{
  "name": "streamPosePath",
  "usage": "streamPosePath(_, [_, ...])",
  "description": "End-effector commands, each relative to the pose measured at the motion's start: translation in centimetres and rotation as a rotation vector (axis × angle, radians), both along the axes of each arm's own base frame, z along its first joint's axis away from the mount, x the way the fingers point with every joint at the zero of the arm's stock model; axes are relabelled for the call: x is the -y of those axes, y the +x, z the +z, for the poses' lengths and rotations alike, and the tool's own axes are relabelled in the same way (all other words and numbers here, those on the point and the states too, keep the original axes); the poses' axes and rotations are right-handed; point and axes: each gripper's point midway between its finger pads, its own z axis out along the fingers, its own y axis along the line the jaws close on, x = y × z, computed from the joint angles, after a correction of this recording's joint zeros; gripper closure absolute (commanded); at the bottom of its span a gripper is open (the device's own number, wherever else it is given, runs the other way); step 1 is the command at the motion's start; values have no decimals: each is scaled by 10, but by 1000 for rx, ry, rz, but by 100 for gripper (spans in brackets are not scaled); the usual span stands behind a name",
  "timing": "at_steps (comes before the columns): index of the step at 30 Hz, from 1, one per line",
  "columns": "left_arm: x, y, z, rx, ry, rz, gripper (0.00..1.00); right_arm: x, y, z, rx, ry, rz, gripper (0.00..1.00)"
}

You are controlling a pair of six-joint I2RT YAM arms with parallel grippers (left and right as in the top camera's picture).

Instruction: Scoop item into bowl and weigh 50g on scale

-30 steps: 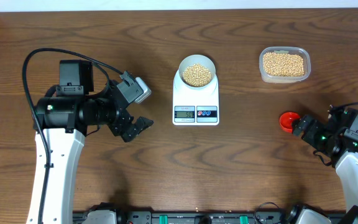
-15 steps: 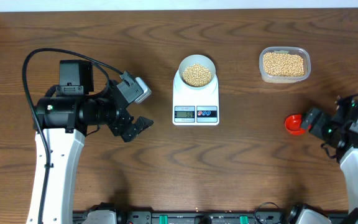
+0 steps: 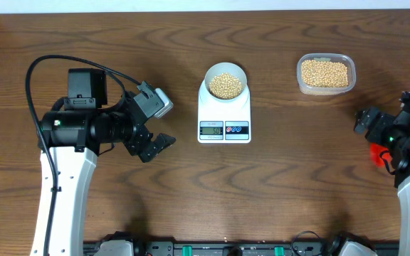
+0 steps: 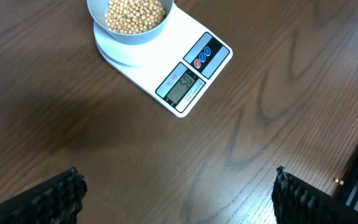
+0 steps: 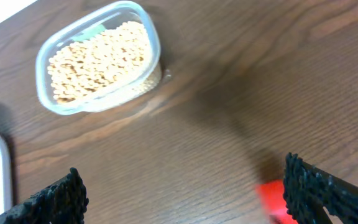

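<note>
Wood table [image 3: 283, 171]: bowl [image 3: 225, 65] of beans [image 3: 225, 85] sits on scale [image 3: 224, 114]. Left end effector [image 4: 179, 196] and right end effector [image 5: 185, 193] spread, empty. Best hold both clear of scale.

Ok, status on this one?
Open, empty: left gripper, right gripper. On scale: bowl of beans. By right gripper: red scoop; nothing blocking.

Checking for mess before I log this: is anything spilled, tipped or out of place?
A few stray beans lie near the table's edge. The bowl of beans sits squarely on the scale, the tub is upright, and the red scoop lies loose on the table.
</note>
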Motion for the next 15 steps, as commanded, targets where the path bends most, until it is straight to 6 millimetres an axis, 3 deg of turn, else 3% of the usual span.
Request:
streamPosePath(1, [-2, 3, 4, 19, 10, -8, 2, -31, 0, -7, -31, 77, 115, 1])
streamPosePath(4, [-2, 3, 4, 19, 10, -8, 2, -63, 0, -16, -64, 147, 217, 1])
streamPosePath(9, [-2, 3, 4, 19, 10, -8, 2, -103, 9, -14, -44, 146, 353, 1])
streamPosePath(15, [-2, 3, 4, 19, 10, -8, 2, -124, 16, -7, 6, 84, 468, 1])
